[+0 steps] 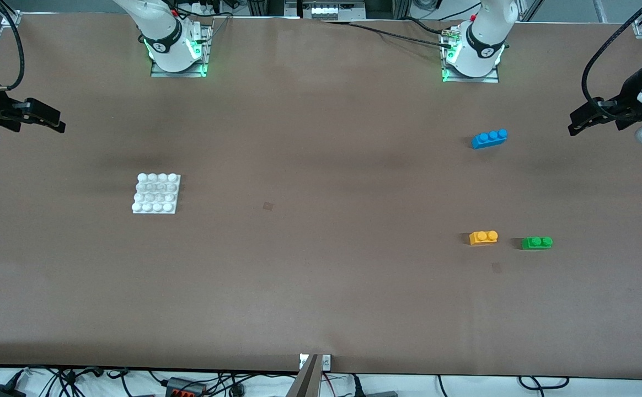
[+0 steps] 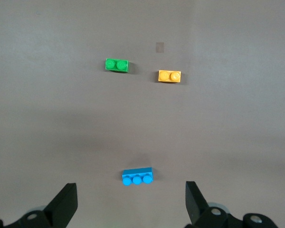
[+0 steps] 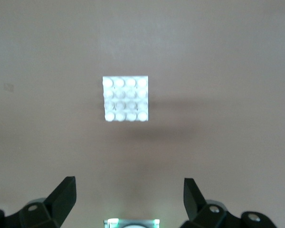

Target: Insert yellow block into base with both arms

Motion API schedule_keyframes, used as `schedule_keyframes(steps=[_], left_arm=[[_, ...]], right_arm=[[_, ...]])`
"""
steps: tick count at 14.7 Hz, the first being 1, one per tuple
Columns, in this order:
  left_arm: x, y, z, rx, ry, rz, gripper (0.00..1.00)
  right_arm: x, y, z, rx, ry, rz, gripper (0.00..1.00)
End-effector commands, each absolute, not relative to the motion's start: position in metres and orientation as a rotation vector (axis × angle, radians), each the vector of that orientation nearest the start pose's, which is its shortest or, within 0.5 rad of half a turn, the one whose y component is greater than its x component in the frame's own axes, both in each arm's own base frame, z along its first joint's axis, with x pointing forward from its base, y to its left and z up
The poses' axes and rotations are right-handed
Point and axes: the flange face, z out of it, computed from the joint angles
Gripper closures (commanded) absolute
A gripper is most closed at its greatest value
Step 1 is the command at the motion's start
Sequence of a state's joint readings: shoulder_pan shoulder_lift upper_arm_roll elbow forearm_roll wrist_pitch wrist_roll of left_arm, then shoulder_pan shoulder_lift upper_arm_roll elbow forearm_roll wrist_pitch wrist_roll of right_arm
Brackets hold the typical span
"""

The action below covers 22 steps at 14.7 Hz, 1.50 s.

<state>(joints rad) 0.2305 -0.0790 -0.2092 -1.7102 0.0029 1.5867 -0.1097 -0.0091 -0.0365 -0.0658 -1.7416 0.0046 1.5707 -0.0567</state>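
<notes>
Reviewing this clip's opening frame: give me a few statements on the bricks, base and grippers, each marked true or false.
1. The yellow block lies beside the green brick. True.
2. The yellow block sits on the base. False: it lies on the table, toward the left arm's end.
3. The left gripper holds the blue brick. False: it is open and empty.
4. The right gripper is open, above the table with the base in its view. True.

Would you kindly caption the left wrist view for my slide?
Open left gripper over the blue brick, with the yellow block and green brick side by side.
</notes>
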Motion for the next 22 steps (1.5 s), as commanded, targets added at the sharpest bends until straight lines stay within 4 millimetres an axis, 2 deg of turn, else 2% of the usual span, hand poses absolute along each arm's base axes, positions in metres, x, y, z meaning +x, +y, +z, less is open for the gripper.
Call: schedule_keyframes(steps=[1, 3, 5, 7, 9, 12, 14, 18, 19, 20, 22], left_arm=[[0.534, 0.01, 0.605, -3.134, -0.18, 0.081, 0.0], [0.534, 0.01, 0.604, -3.134, -0.18, 0.089, 0.0], [0.535, 0.011, 0.604, -3.134, -0.18, 0.091, 0.0], [0.535, 0.011, 0.604, -3.134, -0.182, 0.091, 0.0], [0.535, 0.011, 0.604, -3.134, -0.182, 0.091, 0.0], [0.534, 0.01, 0.604, -3.134, -0.182, 0.101, 0.0], [0.534, 0.01, 0.604, -3.133, -0.184, 0.101, 0.0], [0.534, 0.01, 0.604, -3.133, -0.187, 0.101, 0.0], [0.534, 0.01, 0.604, -3.133, -0.187, 0.103, 0.0], [0.534, 0.011, 0.604, -3.133, -0.189, 0.103, 0.0], [0.534, 0.01, 0.602, -3.133, -0.187, 0.113, 0.0]], right_arm=[[0.538, -0.044, 0.555, -3.093, 0.023, 0.275, 0.0], [0.545, -0.044, 0.545, -3.093, 0.019, 0.275, 0.0], [0.568, -0.045, 0.535, -3.107, 0.029, 0.277, 0.0], [0.578, -0.045, 0.526, -3.121, 0.003, 0.309, 0.0], [0.59, -0.04, 0.484, -3.108, -0.009, 0.421, 0.0], [0.605, -0.016, 0.415, -3.091, -0.044, 0.575, 0.0], [0.61, -0.016, 0.375, -3.089, -0.039, 0.565, 0.0], [0.591, -0.018, 0.287, -3.115, -0.023, 0.371, 0.0], [0.582, -0.019, 0.269, -3.103, 0.045, 0.347, 0.0], [0.574, -0.02, 0.256, -3.066, 0.118, 0.328, 0.0], [0.566, -0.018, 0.235, -3.052, 0.135, 0.354, 0.02]])
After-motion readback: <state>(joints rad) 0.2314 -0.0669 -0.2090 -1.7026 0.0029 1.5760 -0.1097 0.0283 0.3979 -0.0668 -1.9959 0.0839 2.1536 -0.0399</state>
